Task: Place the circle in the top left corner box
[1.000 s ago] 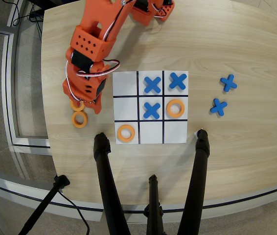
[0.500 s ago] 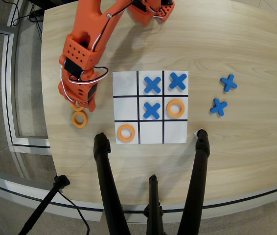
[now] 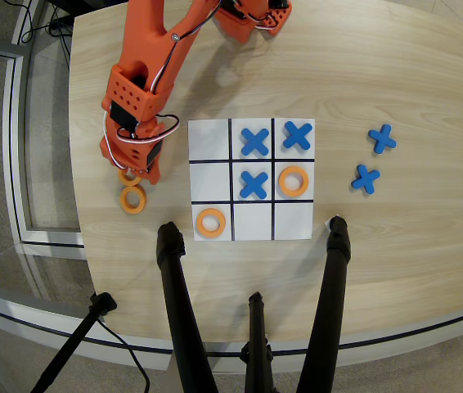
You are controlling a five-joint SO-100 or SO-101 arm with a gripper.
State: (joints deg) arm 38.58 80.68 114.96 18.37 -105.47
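Seen from overhead, our gripper [image 3: 132, 174] sits directly over the circle [image 3: 126, 175], a flat orange ring mostly hidden beneath it, left of the grid on the wooden table [image 3: 395, 74]. The jaws stand part open. The top left corner box [image 3: 209, 140] is white.

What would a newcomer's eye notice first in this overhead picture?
First, the bright orange arm coming from the top edge, its gripper over an orange ring left of the grid sheet. Then the game itself: three blue X pieces and two rings in the cells.
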